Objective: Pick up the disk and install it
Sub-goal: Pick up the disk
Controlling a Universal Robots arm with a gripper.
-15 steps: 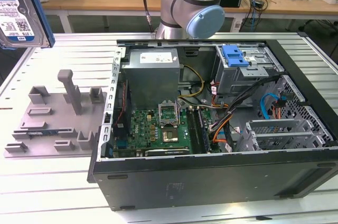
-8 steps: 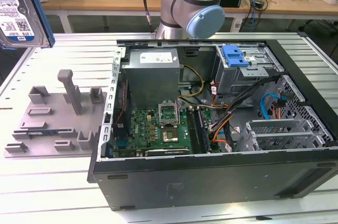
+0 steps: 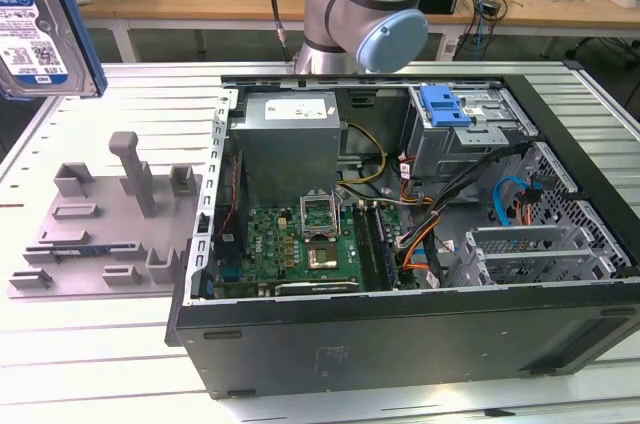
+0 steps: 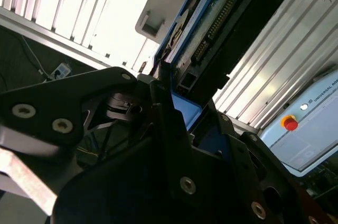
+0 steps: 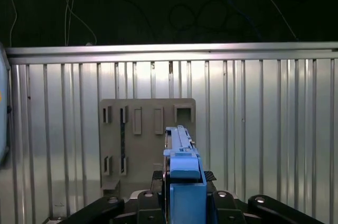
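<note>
You'll find the disk in the upper left corner of the exterior view, held up above the ribbed metal table and the grey fixture plate (its barcode label faces that camera). In the first wrist view, your gripper has its jaws closed onto the blue carrier frame, with the disk clamped edge-on between them. The open computer case fills the centre and right of the exterior view. A blue bracket sits atop its drive cage, well apart from the disk.
</note>
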